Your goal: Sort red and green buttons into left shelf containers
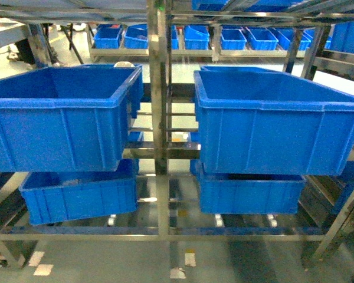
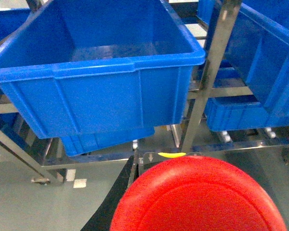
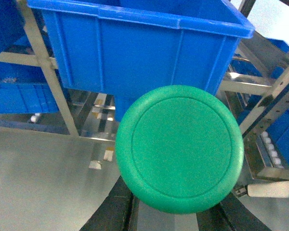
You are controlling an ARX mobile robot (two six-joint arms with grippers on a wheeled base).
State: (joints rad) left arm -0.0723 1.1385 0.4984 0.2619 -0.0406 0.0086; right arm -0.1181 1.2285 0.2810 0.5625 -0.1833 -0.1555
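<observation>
Left gripper (image 2: 149, 211) gripping red button (image 2: 197, 197), right gripper (image 3: 176, 211) gripping green button (image 3: 179, 148)

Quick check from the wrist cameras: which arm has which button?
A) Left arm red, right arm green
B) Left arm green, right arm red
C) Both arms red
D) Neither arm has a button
A: the left wrist view is filled by the red button cap below a blue bin, while the right wrist view shows the green button cap.
</observation>
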